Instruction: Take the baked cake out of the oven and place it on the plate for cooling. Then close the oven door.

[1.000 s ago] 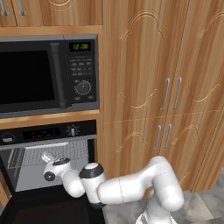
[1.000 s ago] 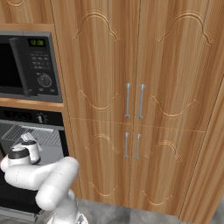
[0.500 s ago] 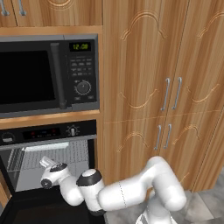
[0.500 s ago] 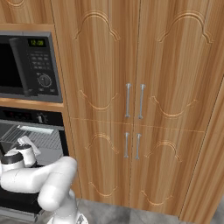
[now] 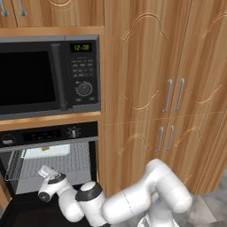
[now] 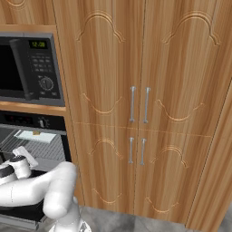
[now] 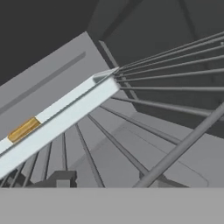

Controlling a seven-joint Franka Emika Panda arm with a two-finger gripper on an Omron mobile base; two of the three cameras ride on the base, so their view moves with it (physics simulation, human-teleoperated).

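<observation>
Item: cake in tray (image 5: 46, 151), pale and flat, sitting on the wire rack (image 5: 66, 165) toward the back of the oven (image 5: 48, 159); the oven door (image 5: 31, 213) is hanging down, open, below the cavity.

Handling, as a judgement: the white tray is looking stiff, shallow and fairly light, with smooth walls likely to slip; the cake inside is soft and would crumble if pinched. The best hold is probably the near rim of the tray, jaws across the wall, keeping it level while sliding it off the rack.

Gripper (image 5: 45, 172): reaching into the oven mouth just above the rack. Two dark finger tips are rising at the bottom of the hand view; the jaws seem to be standing part open with nothing between them, though the frames are not showing this plainly.

Views compared: the hand view is showing a golden-brown strip (image 7: 24, 129) of cake at the tray's rim (image 7: 65, 113), and the rack bars close up. The left base view is giving the microwave (image 5: 48, 75) above and the tray's place on the rack. The right base view is showing the tall cabinet doors (image 6: 140, 104) beside the oven.
</observation>
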